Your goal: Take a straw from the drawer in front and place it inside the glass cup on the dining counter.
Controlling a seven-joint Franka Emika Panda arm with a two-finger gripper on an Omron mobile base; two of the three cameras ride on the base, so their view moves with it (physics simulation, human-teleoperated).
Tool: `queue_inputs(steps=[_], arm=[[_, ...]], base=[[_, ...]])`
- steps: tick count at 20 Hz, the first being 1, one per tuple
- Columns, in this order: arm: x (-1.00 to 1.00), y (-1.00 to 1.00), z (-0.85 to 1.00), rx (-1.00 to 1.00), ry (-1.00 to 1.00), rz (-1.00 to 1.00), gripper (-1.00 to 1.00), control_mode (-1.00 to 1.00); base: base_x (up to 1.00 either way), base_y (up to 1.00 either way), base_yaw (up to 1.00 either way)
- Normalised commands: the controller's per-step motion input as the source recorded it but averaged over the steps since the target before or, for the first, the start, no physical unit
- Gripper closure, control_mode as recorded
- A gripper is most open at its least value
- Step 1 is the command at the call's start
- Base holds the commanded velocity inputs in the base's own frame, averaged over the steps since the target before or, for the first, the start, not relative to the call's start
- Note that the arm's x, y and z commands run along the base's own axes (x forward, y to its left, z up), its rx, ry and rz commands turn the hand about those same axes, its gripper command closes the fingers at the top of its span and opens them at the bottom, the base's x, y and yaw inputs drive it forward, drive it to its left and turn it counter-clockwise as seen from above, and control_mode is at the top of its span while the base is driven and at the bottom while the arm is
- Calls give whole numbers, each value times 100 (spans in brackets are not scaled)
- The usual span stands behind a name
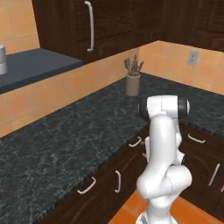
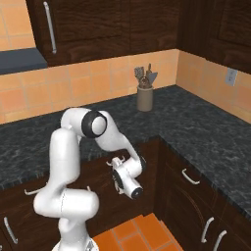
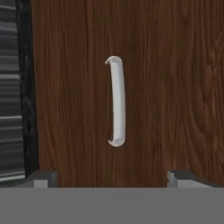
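Dark-grained wooden drawer [image 3: 131, 87], curved silver handle [image 3: 116, 101]

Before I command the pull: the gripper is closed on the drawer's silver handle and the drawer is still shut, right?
Not quite. The gripper is open, short of the handle, as the hand view shows: its fingertips stand wide apart with nothing between them. The drawer is indeed still shut.

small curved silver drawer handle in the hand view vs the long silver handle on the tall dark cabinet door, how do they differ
The small curved silver drawer handle is short and sits on a shallow dark-brown drawer front below the counter; the long silver handle is far longer and stands upright on a tall dark cabinet door above it. Both are silver bow pulls on dark wood.
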Motion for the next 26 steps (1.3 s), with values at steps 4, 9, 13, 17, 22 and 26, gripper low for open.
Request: queue_inputs(steps=[4,9,13,17,22,26], arm=[[44,0,-2,5,0,-2,-100,-100],[38,4,0,5,-1,-6,-100,-100],[39,14,0,0,0,-9,-100,-100],[49,13,-9,0,0,-6,-100,-100],[46,1,-25,0,0,0,-100,-100],[31,0,-31,0,0,0,-100,-100]], base=[[0,0,0],[0,0,0],[0,0,0],[0,0,0],[0,0,0],[0,0,0]])
